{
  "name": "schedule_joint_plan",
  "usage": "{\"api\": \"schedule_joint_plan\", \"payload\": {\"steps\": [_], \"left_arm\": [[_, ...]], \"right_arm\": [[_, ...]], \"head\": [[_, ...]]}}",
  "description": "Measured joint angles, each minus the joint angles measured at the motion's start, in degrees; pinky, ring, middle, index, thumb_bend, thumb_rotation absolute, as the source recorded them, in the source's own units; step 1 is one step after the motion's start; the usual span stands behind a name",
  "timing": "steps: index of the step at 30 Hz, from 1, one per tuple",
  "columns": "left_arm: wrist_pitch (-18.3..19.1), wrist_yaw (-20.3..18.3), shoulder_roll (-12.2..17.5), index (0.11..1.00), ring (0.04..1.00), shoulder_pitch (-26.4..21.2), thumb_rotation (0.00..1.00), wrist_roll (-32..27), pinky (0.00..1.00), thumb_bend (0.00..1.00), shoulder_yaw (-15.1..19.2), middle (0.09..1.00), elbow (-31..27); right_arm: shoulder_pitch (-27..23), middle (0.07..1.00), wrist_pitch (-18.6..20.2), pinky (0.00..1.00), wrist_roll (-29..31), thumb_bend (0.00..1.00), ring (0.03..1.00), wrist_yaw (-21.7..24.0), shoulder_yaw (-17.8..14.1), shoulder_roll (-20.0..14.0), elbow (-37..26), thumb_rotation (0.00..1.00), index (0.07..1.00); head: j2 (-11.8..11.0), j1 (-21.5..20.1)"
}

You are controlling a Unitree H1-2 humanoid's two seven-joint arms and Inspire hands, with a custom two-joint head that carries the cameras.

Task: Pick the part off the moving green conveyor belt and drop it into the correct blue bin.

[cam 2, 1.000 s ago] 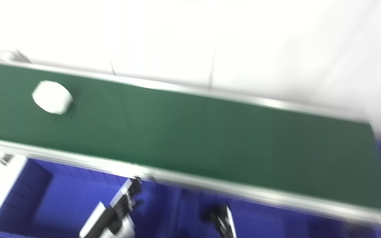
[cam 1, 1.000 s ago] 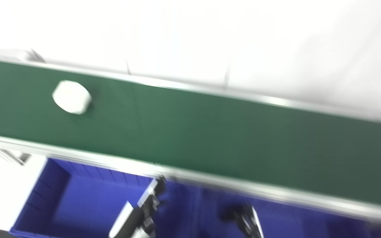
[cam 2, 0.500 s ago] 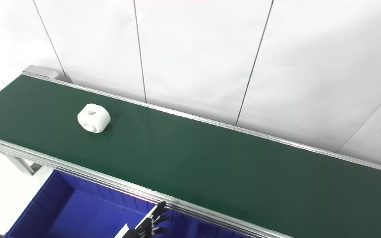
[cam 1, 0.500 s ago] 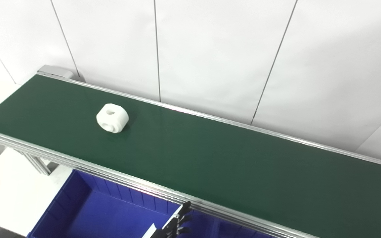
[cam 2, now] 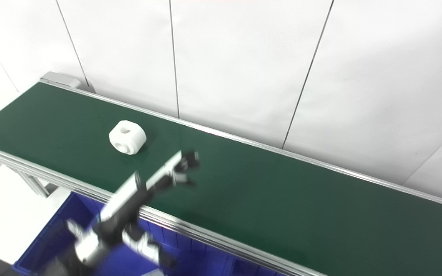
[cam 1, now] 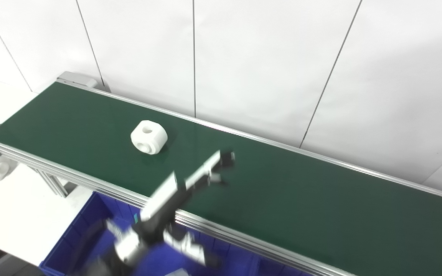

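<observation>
A white blocky part with round holes in its top and side lies on the green conveyor belt, toward the belt's left end. It also shows in the right eye view. My left hand is raised over the belt, to the right of the part and a little nearer to me, not touching it. It is motion-blurred; its fingers look spread and hold nothing. It shows in the right eye view too. My right hand is out of view.
A blue bin sits below the belt's near aluminium rail, under my left forearm. A white ring-shaped piece lies on the white table by the belt's left leg. White wall panels stand behind the belt.
The camera has shifted. My left hand has risen from low over the blue bin to above the belt, close to the part. The part's place on the belt is a little further right.
</observation>
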Motion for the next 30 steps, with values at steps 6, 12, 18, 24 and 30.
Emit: {"api": "schedule_joint_plan", "payload": {"steps": [6, 12, 18, 24, 30], "left_arm": [[4.0, -3.7, 4.5, 0.928, 0.973, -12.5, 0.31, 10.7, 0.81, 1.00, 1.6, 0.973, 1.2], [3.4, -5.9, 10.7, 0.884, 0.914, -22.6, 0.28, 21.9, 0.78, 1.00, 0.6, 0.920, 10.2], [2.3, -7.0, 12.7, 0.881, 0.898, -30.0, 0.32, 30.0, 0.77, 1.00, -3.9, 0.910, 22.4], [1.7, -5.9, 13.3, 0.907, 0.907, -36.6, 0.45, 37.1, 0.84, 1.00, -7.5, 0.920, 32.4], [4.9, -5.1, 13.3, 0.926, 0.917, -38.6, 0.47, 42.0, 0.83, 1.00, -9.7, 0.926, 40.1]], "right_arm": [[-0.2, 1.000, 0.0, 1.00, 0.1, 0.86, 0.978, 0.1, -0.4, 1.1, 0.4, 1.00, 1.000], [-0.2, 1.000, 0.0, 1.00, 0.6, 0.85, 0.975, 1.2, -0.6, 1.1, 0.7, 1.00, 1.000], [-0.3, 1.000, 0.0, 1.00, 0.6, 0.86, 0.975, 1.6, -0.7, 1.1, 0.7, 1.00, 1.000], [-0.1, 1.000, 0.0, 1.00, 0.6, 0.86, 0.971, 2.2, -0.9, 1.1, 0.7, 1.00, 1.000], [0.1, 1.000, 0.0, 1.00, 0.5, 0.84, 0.966, 2.2, -1.0, 1.1, 0.7, 1.00, 1.000]], "head": [[0.1, 0.1], [0.2, 0.2], [0.4, 0.3], [0.5, 0.4], [1.1, -0.3]]}}
